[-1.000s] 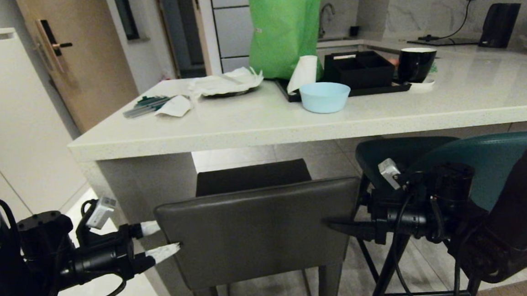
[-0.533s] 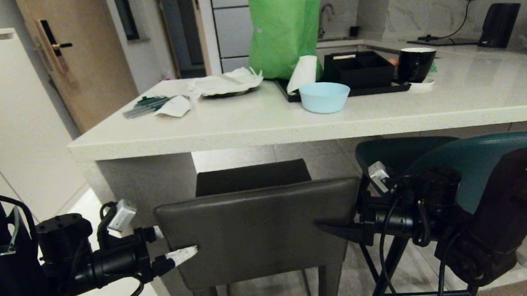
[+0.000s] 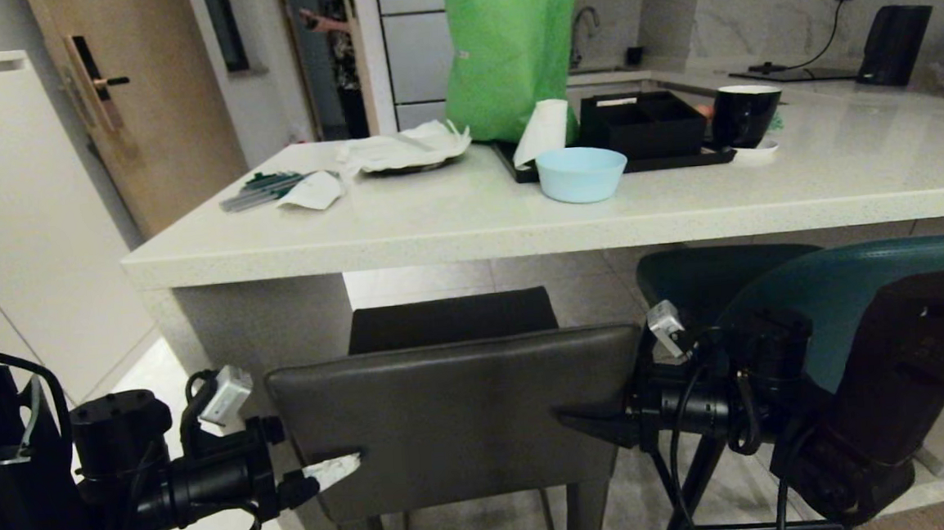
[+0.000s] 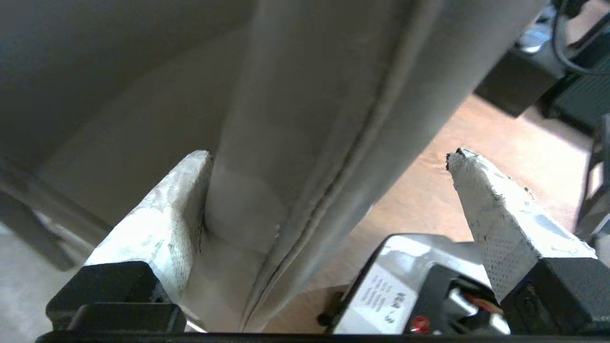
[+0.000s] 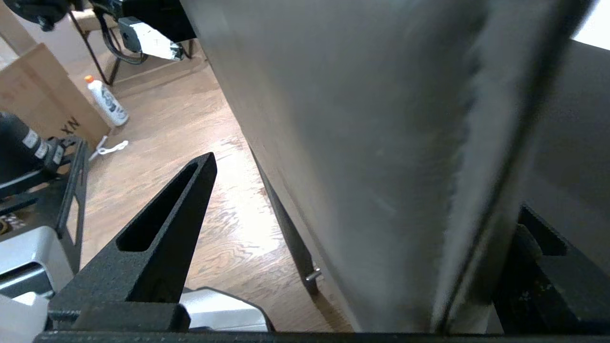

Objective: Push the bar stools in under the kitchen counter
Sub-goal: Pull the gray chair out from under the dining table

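The grey stool's backrest (image 3: 457, 417) sits between both grippers' jaws (spread wide).

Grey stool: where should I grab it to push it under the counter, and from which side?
Take the grey stool by its low rectangular backrest, one gripper on each vertical end, coming in from the sides. The slab is thin enough to fit between open jaws: the left gripper and right gripper both straddle an edge, probably giving a square push towards the counter.

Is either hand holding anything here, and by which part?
Nothing gripped: both hands, left and right, stand open, straddling the side edges of the grey stool's backrest.
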